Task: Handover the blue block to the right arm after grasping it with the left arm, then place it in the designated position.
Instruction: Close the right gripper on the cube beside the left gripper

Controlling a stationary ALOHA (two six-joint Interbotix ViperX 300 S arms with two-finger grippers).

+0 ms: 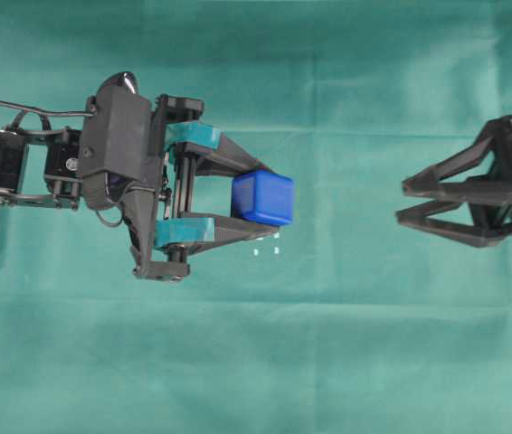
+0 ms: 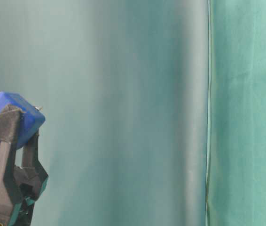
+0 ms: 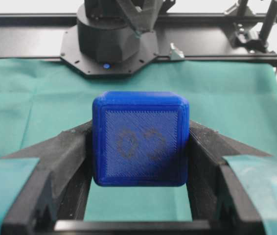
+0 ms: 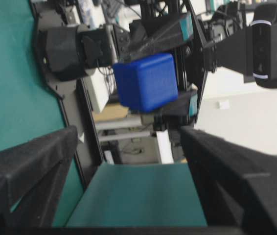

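Overhead, left fingers grip the blue block; there and in the right wrist view show the right's spread fingers.

The black right arm with white-grey patches is cut off by the overhead picture's right edge. Beside it, the small bright blue cube hides part of the tiny white square marks. Its embossed mark looks like 03.
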